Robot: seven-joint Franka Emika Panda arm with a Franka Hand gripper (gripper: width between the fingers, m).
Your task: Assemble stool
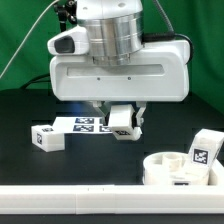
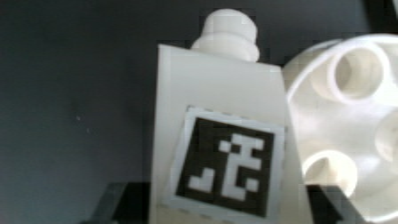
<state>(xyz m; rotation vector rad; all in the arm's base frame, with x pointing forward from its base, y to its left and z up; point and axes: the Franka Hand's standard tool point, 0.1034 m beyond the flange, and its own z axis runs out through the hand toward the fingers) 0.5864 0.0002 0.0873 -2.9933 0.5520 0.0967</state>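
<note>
- White plastic blocky leg (image 2: 222,120) with a square tag is clamped in the gripper (image 1: 120,125), near the thick round white plastic seat (image 1: 180,168), on the exterior view's left of it.
- Looks like the carry step; next move needs its knobbed tip lined up over a seat socket.

Both views are soft and grainy (the white seat (image 2: 342,95) glares, overexposed).

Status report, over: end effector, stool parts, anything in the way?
End effector shut on a leg. Seat lies apart, toward the exterior view's right. Nothing visible between them.
</note>
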